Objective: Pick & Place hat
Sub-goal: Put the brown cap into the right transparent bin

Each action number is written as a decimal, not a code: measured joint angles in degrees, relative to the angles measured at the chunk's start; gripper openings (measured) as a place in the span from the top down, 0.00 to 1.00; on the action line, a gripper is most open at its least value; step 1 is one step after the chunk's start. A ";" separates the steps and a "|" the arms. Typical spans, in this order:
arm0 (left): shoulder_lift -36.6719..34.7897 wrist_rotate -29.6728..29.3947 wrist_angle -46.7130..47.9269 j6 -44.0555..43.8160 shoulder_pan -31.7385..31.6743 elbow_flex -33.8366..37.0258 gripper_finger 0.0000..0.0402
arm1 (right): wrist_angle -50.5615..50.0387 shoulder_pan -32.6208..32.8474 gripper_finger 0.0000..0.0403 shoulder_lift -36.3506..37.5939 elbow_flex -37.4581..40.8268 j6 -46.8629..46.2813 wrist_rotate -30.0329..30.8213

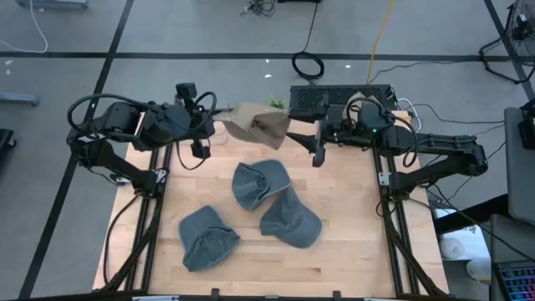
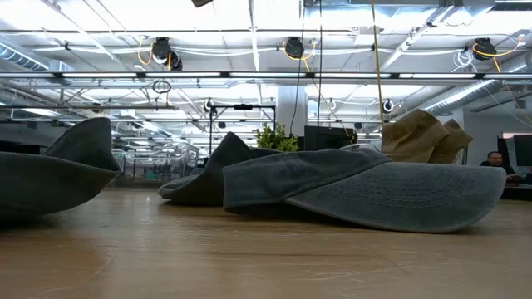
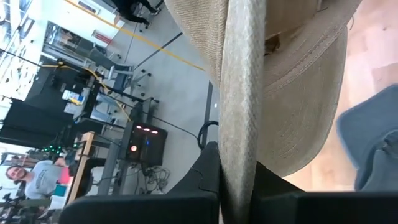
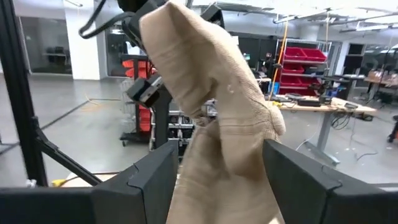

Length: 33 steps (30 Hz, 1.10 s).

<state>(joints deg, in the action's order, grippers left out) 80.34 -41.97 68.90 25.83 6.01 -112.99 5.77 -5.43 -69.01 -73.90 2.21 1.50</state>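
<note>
A tan hat hangs in the air over the table's far edge, between my two grippers, well above the tabletop. My left gripper is at the hat's left end and is shut on it. My right gripper is at the hat's right end. It is open, with one finger on either side of the bunched cloth. Whether those fingers touch the cloth, I cannot tell. My left gripper pinches a narrow edge-on band of the tan hat's cloth between its two fingers, at the hat's left end. The fingers come in about level from the table's left side. The hat is lifted clear, its stitched brim spreading out beyond the fingers.
Three blue-grey hats lie on the wooden table: one in the middle, one to its right and nearer, one toward the near left. A black box sits at the far edge. People sit in the room behind.
</note>
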 joint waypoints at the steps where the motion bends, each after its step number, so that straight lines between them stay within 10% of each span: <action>1: 0.21 0.00 -0.02 -0.38 0.31 -0.04 0.98 | 0.00 0.00 0.44 0.00 0.01 0.77 0.25; 33: 4.16 -0.05 3.68 -11.19 5.10 -0.02 0.98 | 3.38 1.18 0.44 -1.68 3.26 -0.10 -1.62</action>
<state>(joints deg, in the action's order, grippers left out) 84.50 -42.02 72.58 14.64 11.11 -113.01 9.15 -4.25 -70.70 -70.64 2.11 -0.12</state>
